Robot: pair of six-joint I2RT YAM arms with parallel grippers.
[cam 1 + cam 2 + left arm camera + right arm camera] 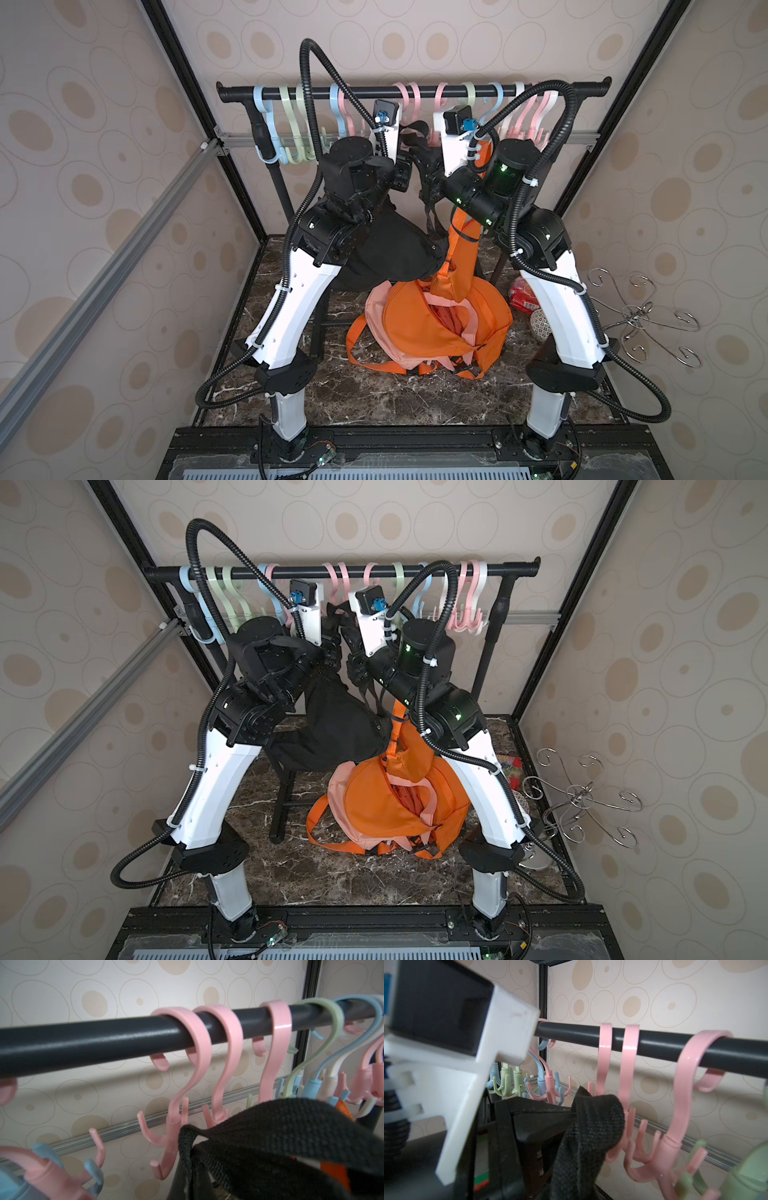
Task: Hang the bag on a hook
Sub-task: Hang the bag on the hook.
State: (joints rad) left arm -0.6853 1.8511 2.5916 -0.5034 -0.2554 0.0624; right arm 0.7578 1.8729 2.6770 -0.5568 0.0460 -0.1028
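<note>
The black bag [382, 245] hangs in the air below the two grippers, clear of the worktop [374, 399]. Its woven strap [270, 1126] runs up between the two grippers. The left gripper [405, 160] and the right gripper [430, 166] sit close together, each closed on that strap, with a loop of it [591, 1126] standing up between them.

Just ahead of the grippers hangs a pink hook [178, 1105]. The strap's edge lies against its lower prongs (whether it is over a prong or only beside one cannot be told). More pink hooks hang close by, with green and blue ones further along to either side. All of them hang from the dark rail [83, 1043] above the grippers.

Below the right gripper an orange bag [428, 324] slumps on the worktop. One of its orange straps [457, 232] rises up beside the right arm. Further out on the right gripper's side are a red packet [521, 295] and a curly wire stand [640, 316].
</note>
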